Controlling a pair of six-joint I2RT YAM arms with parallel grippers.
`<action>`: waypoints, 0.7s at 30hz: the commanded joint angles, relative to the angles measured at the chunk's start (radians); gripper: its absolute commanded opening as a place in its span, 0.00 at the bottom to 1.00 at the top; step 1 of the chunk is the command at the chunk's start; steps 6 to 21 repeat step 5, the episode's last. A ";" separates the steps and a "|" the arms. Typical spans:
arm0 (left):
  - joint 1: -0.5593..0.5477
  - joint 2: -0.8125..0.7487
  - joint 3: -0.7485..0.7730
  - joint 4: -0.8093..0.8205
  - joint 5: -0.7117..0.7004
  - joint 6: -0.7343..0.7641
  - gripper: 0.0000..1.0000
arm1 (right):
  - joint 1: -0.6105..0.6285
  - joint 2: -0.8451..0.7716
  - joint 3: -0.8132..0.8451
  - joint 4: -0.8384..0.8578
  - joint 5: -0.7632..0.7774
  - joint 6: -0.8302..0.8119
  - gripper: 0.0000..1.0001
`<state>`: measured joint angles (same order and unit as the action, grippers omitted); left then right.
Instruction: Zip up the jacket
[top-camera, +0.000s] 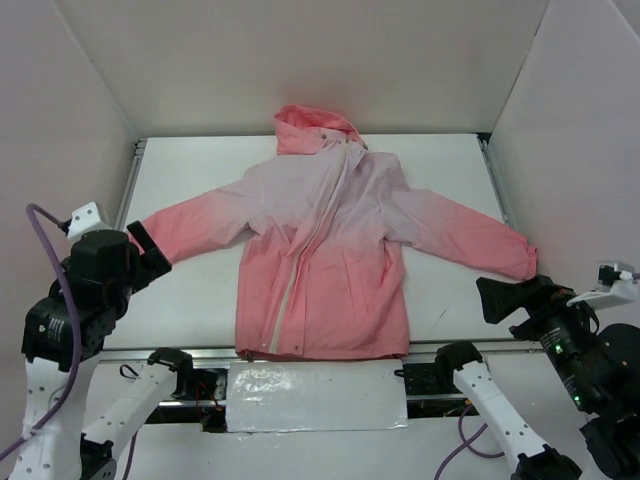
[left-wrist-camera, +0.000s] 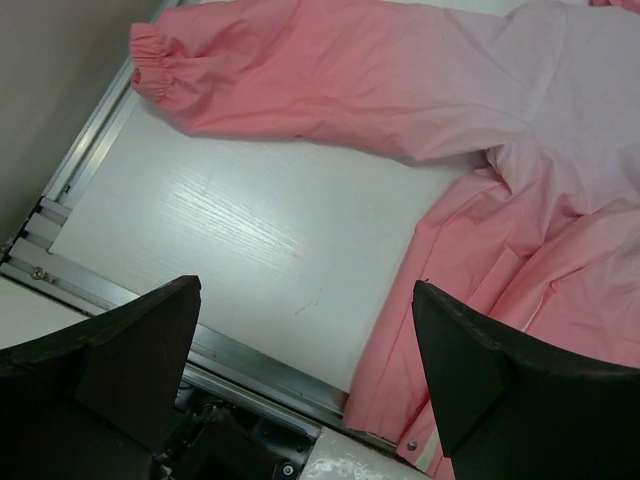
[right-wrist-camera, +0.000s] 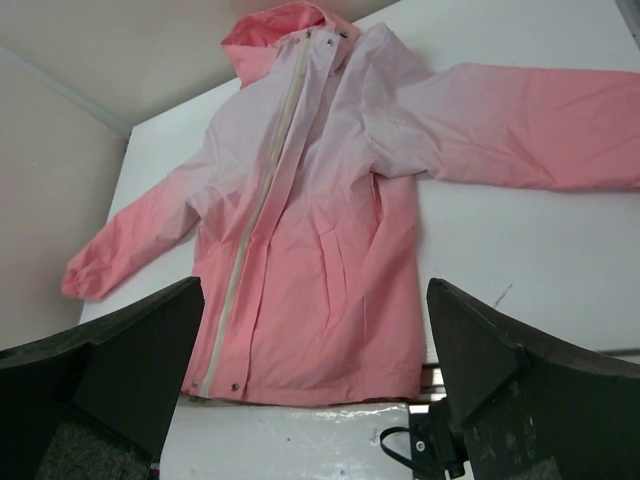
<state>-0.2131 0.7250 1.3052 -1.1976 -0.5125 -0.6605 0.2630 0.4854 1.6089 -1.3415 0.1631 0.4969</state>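
Note:
The jacket (top-camera: 340, 250) lies flat, front up, on the white table, hood at the far side, hem at the near edge and sleeves spread out. Its light zipper (top-camera: 298, 270) runs from hem to collar. My left gripper (top-camera: 150, 255) hovers open just beside the left cuff, nothing between its fingers. In the left wrist view the jacket's sleeve (left-wrist-camera: 330, 80) and hem corner show beyond the left gripper (left-wrist-camera: 305, 285). My right gripper (top-camera: 498, 298) stands open below the right cuff. From the right wrist most of the jacket (right-wrist-camera: 330, 220) and the zipper (right-wrist-camera: 255, 210) lie beyond the empty right gripper (right-wrist-camera: 315, 283).
The table (top-camera: 200, 300) is boxed in by pale walls on three sides. A metal rail (left-wrist-camera: 250, 355) runs along its near edge, with a shiny white panel (top-camera: 318, 395) just below the hem. A purple cable (top-camera: 62, 280) loops by the left arm.

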 joint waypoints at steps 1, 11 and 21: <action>-0.002 -0.002 0.028 -0.065 -0.046 -0.036 0.99 | 0.018 0.004 -0.030 -0.073 0.053 -0.001 1.00; 0.000 -0.019 0.039 -0.069 -0.060 -0.045 1.00 | 0.027 0.013 -0.027 -0.071 0.035 -0.003 1.00; 0.000 -0.019 0.039 -0.069 -0.060 -0.045 1.00 | 0.027 0.013 -0.027 -0.071 0.035 -0.003 1.00</action>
